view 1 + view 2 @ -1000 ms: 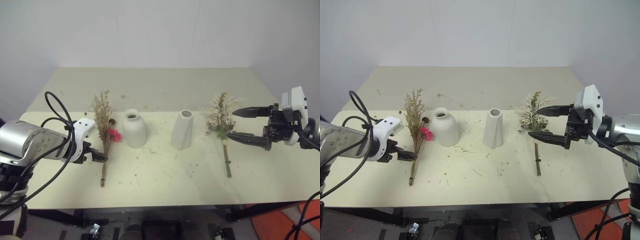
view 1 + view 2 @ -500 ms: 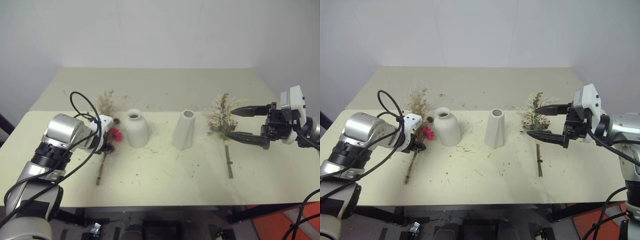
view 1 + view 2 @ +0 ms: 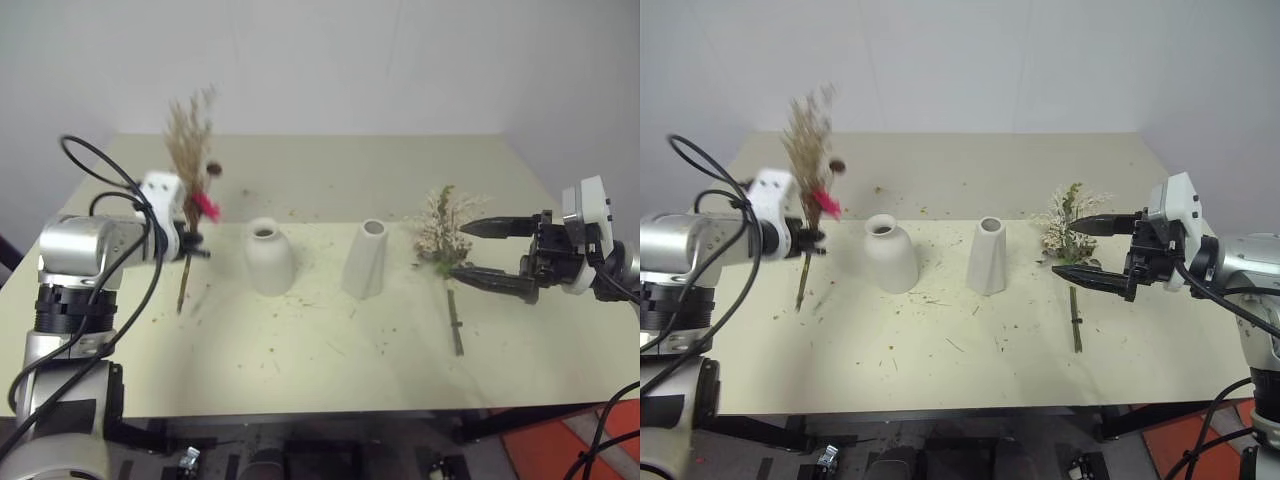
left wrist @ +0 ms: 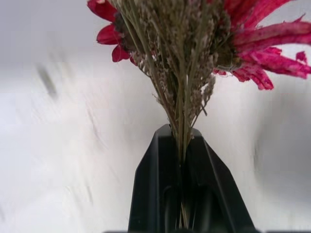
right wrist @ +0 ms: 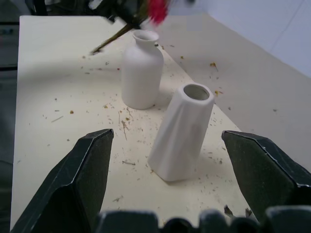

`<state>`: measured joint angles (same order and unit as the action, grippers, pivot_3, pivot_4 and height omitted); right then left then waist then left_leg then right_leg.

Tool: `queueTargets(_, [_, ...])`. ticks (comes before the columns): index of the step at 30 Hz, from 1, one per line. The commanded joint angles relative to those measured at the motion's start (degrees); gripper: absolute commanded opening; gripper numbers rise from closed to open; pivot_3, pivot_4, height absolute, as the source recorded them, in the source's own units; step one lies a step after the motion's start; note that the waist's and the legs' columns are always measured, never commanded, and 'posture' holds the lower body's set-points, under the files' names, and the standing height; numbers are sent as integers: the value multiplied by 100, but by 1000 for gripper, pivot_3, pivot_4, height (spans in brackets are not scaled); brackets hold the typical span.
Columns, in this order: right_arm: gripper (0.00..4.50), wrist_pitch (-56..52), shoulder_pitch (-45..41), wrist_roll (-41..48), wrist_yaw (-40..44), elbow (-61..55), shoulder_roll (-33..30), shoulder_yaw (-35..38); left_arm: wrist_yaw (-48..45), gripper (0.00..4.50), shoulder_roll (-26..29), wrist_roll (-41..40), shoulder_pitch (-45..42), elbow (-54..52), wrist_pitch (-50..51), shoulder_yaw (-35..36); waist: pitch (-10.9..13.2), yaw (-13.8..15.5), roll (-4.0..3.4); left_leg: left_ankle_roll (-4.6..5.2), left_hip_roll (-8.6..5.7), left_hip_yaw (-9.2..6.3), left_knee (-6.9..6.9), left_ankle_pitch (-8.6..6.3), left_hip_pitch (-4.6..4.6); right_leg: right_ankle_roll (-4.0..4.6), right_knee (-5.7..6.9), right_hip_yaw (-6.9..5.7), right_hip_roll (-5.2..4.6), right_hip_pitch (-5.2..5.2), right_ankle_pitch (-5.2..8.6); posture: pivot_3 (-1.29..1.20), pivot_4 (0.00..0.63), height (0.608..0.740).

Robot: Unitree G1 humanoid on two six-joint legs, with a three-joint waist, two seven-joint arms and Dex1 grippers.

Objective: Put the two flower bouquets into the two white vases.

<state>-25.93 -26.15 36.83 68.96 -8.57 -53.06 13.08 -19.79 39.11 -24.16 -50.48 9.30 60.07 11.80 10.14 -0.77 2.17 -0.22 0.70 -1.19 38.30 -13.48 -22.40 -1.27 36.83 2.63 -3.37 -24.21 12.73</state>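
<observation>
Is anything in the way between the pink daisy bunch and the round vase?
Nothing visible. The left tool holds the pink daisy bunch upright above the table; the round vase beside it has an open mouth.

- No text, label, brand, number or sign can be read in any of the pictures.
</observation>
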Motion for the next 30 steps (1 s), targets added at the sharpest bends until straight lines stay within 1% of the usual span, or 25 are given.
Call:
queueTargets(1, [4233, -11, -400, 53, -152, -72, 108, -52, -737, 18, -112, -592, -486, -233, -705, 549, 0, 1, 0, 0, -2, 0, 1, 0, -2, 0, 0, -1, -1, 0, 0, 0, 150, 740])
queueTargets(4, [4233, -100, -706, 56, -295, -9, 299, -206, -1369, 18, -432, -1028, -798, -170, -1267, 698, 0, 7, 0, 0, -4, 1, 2, 0, -4, -3, -4, -2, -1, 0, -1, 0, 150, 740])
queueTargets(7, [4233, -112, -773, 11, -346, 3, 394, -285, -2022, 18, -723, -1251, -917, -62, -1912, 696, 0, 15, 0, 0, -6, -1, 2, 0, -7, -3, -8, -6, -2, 4, -1, 0, 150, 740])
queueTargets(9, [4233, -82, -731, 7, -379, -17, 432, -270, -2461, 18, -904, -1327, -1046, 85, -2163, 517, 0, 8, 0, 0, -7, 1, 1, 0, -8, -3, -8, -4, -4, 2, -1, 0, 150, 740])
queueTargets(14, [4233, -90, -652, 51, -480, -142, 468, -207, -3112, 18, -1037, -1126, -1017, 253, -2518, -8, 0, -1, 0, 0, -7, -1, 2, 0, -9, -4, -5, -5, -1, 0, -2, 0, 150, 740])
queueTargets(18, [4233, -137, -521, 133, -588, -316, 446, -105, -3404, 18, -1015, -929, -870, 343, -2746, -310, 0, -22, 0, 0, -6, -1, 2, 0, -8, -4, -4, -4, 1, 0, -2, 0, 150, 740])
queueTargets(30, [4233, -233, -312, 210, -736, -512, 443, 12, -3474, 18, -858, -937, -1134, 735, -2920, -115, 1, -23, 1, 0, -1, -2, 3, 0, -8, -4, -3, -4, 6, -1, -1, 0, 150, 740])
